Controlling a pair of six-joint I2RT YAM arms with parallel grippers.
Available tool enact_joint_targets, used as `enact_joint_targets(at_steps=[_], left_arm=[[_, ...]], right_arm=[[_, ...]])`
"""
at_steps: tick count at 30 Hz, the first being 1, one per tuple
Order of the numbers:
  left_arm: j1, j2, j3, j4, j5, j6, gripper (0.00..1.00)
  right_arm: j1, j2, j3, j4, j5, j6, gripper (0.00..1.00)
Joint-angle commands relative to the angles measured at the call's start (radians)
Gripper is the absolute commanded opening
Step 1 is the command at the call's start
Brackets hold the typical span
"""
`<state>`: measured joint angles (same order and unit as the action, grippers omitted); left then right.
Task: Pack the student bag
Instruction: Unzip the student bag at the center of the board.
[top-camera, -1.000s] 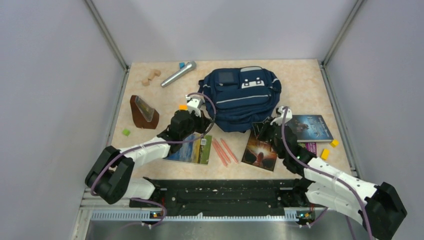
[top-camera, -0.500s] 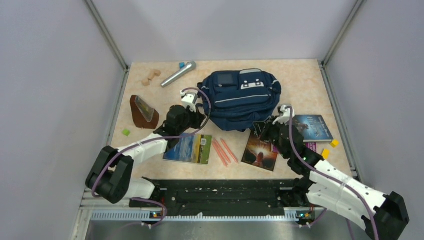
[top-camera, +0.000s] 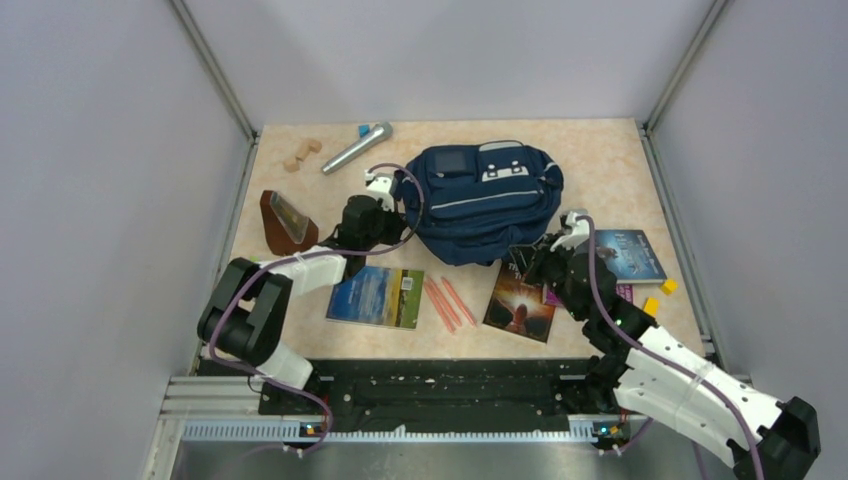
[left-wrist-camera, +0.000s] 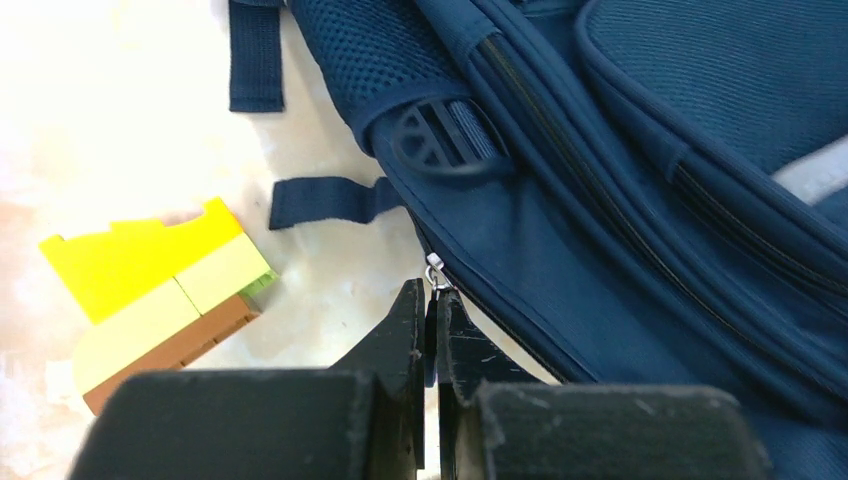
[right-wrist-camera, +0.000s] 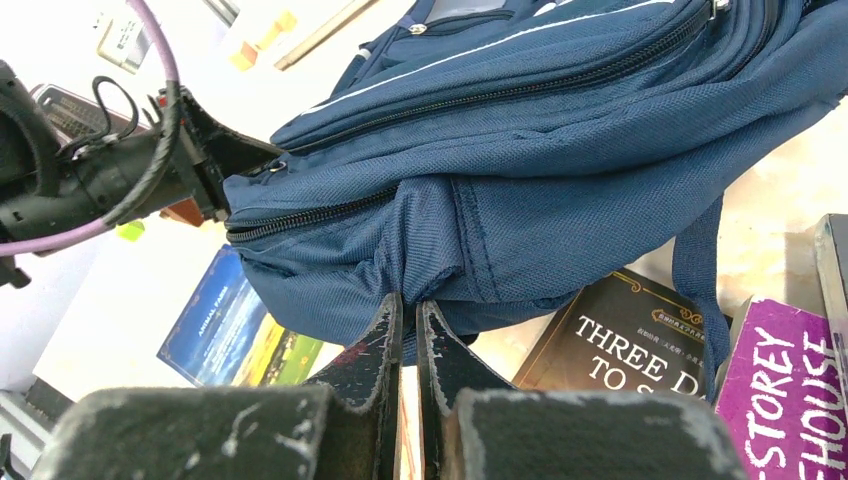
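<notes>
The navy-blue student bag (top-camera: 487, 200) with grey stripes lies at the table's middle back, its zips closed. My left gripper (top-camera: 392, 212) is at the bag's left side, shut on the metal zip pull (left-wrist-camera: 435, 277) of the main zipper. My right gripper (top-camera: 522, 258) is at the bag's near right edge, shut on a fold of the bag's fabric (right-wrist-camera: 425, 270). The left gripper also shows in the right wrist view (right-wrist-camera: 225, 175), at the zip's end.
Books lie near the bag: a landscape-cover one (top-camera: 377, 296), a dark one (top-camera: 520, 302), a blue one (top-camera: 622, 254) over a purple one (right-wrist-camera: 775, 385). Pink pencils (top-camera: 445, 302), a brown wedge case (top-camera: 288, 224), a microphone (top-camera: 356, 147), wooden pieces (top-camera: 301, 154) and yellow blocks (left-wrist-camera: 160, 285) lie around.
My left gripper has moved back along the bag's left side. My right gripper has stayed at the bag's near edge, rising slightly.
</notes>
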<state>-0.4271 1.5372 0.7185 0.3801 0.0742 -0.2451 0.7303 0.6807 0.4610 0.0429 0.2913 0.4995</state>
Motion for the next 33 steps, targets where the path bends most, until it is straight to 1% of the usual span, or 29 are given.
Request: enact_joint_targets(at_steps=[1,13,17,25,30,33], left_arm=[[0.035,0.053,0.067,0.006,-0.148,0.051,0.00],[0.044,0.149,0.156,0.001,-0.215,0.082,0.00],[0.044,0.149,0.154,0.004,-0.189,0.105,0.00],[0.046,0.186,0.178,-0.004,-0.224,0.161,0.00],[0.052,0.198,0.180,0.007,-0.233,0.157,0.00],[0.052,0.186,0.166,0.029,-0.197,0.150,0.00]], right_arm=[[-0.008,-0.046,0.082,0.074,0.025,-0.028,0.00],[-0.008,-0.062,0.063,0.094,-0.015,-0.008,0.00],[-0.008,-0.050,0.058,0.110,-0.018,0.007,0.00],[-0.008,-0.047,0.069,0.117,-0.036,0.013,0.00],[-0.008,-0.043,0.073,0.110,-0.036,0.029,0.00],[-0.008,-0.030,0.066,0.113,-0.035,0.047,0.00]])
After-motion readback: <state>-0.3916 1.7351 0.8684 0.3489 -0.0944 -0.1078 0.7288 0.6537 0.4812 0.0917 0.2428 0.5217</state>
